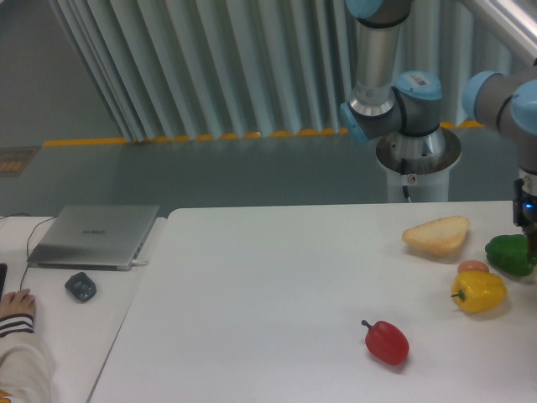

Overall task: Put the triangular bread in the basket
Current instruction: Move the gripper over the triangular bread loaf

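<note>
Bread (436, 234) lies free on the table (277, 285), at ten o'clock from the fingers (529, 243), whose state I cannot tell; grip its thick middle squarely.

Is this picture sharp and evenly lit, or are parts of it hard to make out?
Fixed camera view: soft, even light, faint shadows only; the triangular bread and red pepper read clearly, slightly soft; the gripper at the right edge is cut off and dark.

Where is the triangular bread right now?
The triangular bread lies on the white table toward its far right, just left of the green pepper and above the yellow pepper.
</note>
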Available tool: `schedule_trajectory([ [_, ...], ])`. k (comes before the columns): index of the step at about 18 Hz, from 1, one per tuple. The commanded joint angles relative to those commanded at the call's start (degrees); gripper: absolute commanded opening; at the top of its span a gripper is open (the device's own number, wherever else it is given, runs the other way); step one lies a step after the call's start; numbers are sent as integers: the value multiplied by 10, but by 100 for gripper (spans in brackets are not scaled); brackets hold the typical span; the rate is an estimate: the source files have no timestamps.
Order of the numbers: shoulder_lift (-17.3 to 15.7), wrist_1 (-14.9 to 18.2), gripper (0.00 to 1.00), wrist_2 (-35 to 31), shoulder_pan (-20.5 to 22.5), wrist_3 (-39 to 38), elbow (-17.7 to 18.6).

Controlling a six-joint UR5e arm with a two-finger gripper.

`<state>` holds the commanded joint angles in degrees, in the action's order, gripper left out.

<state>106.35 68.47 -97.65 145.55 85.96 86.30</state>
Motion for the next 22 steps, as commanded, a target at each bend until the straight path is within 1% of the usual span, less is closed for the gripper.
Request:
schedule_trajectory([
  [3, -2, 3, 100, 0, -3, -1, 2],
  [5, -4, 0, 100, -6, -10, -2, 8],
  [10, -11, -4, 100, -4, -6, -2, 16],
  [12, 0, -7, 100, -3, -8, -1, 20],
  [14, -3, -14, 100, 1, -9, 0, 40],
  [16, -3, -38, 100, 20, -11, 0, 50],
  [18, -6, -41, 100, 74, -8, -15, 54],
  [20, -13, -42, 100, 86, -11, -53, 59],
  [22, -17, -43, 100, 93, -13, -73, 58],
])
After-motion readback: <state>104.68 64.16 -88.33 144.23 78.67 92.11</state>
